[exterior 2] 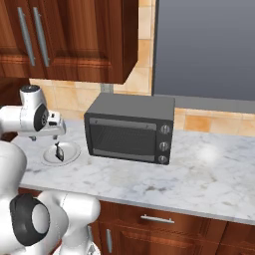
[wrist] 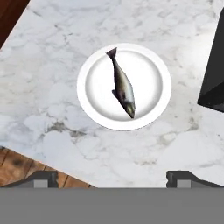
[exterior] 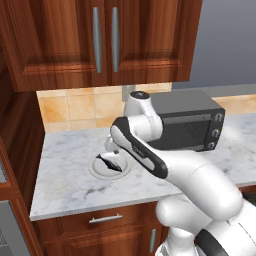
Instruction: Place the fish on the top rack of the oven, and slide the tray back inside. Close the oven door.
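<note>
The fish (wrist: pixel 122 85), small, slim and dark grey, lies on a round white plate (wrist: pixel 148 78) on the marble counter, its tail pointing away from my hand. My gripper (wrist: pixel 116 179) hangs above the plate, open, with its fingertips wide apart and nothing between them. From the left base the fish (exterior: pixel 110 161) shows on the plate (exterior: pixel 97 171) just under the gripper (exterior: pixel 112 149). From the right base the fish (exterior 2: pixel 59 152) lies below the gripper (exterior 2: pixel 58 143). The oven and its door are in view.
A dark box-shaped toaster oven (exterior 2: pixel 132 129) stands on the counter (exterior: pixel 70 190) right of the plate, and its corner (wrist: pixel 214 74) is near my hand. Wooden wall cabinets (exterior: pixel 100 40) hang above. A grey panel edge (exterior: pixel 6 230) sits low at the left.
</note>
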### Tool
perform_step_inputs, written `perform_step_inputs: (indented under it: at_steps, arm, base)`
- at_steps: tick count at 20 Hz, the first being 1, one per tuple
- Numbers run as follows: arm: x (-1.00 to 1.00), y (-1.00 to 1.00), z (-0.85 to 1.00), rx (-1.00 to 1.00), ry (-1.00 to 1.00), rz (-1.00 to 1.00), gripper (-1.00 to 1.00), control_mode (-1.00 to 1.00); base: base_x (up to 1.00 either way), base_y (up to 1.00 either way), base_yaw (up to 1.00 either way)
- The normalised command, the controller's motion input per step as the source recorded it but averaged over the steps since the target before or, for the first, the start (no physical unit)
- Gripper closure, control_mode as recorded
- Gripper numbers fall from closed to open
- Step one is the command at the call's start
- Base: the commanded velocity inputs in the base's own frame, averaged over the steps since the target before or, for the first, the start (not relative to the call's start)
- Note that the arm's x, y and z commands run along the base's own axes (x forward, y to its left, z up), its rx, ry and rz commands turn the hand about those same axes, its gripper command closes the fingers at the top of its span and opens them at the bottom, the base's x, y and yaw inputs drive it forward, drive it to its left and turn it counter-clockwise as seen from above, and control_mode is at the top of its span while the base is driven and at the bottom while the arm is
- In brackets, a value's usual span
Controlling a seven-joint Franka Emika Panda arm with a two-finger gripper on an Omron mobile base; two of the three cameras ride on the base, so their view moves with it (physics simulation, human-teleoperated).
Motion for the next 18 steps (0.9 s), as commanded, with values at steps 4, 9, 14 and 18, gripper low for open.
perform_step_inputs:
  at_steps: [4, 9, 14, 18]
  arm:
    - [0.24, 0.26, -0.38, -0.03, 0.12, 0.06, -1.00, -1.00]
    - [0.28, 0.03, -0.46, -0.04, 0.06, 0.02, -1.00, -1.00]
    - [0.42, 0.01, -0.42, -0.02, 0.01, 0.02, -1.00, -1.00]
    - [0.47, 0.13, -0.46, -0.04, 0.00, 0.01, -1.00, -1.00]
  base:
    - [0.00, 0.00, 0.00]
    - [0.00, 0.00, 0.00]
    - [0.00, 0.00, 0.00]
    - [0.00, 0.00, 0.00]
